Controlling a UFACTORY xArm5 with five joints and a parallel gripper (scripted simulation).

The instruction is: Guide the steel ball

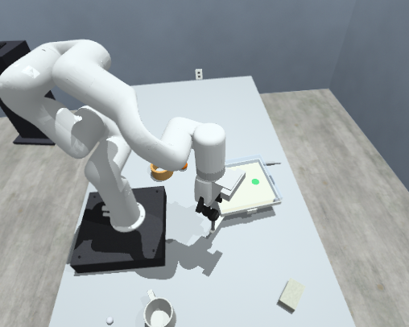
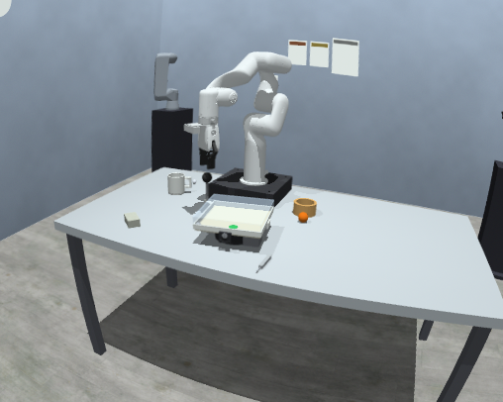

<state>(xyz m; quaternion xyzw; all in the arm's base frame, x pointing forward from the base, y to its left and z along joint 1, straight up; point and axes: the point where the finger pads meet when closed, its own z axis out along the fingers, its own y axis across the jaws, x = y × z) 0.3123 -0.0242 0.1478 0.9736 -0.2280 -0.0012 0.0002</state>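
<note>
Steel ball unseen; plate (image 1: 278,192) near corner behind wrist; mug (image 1: 159,313) cut by bottom edge.
</note>
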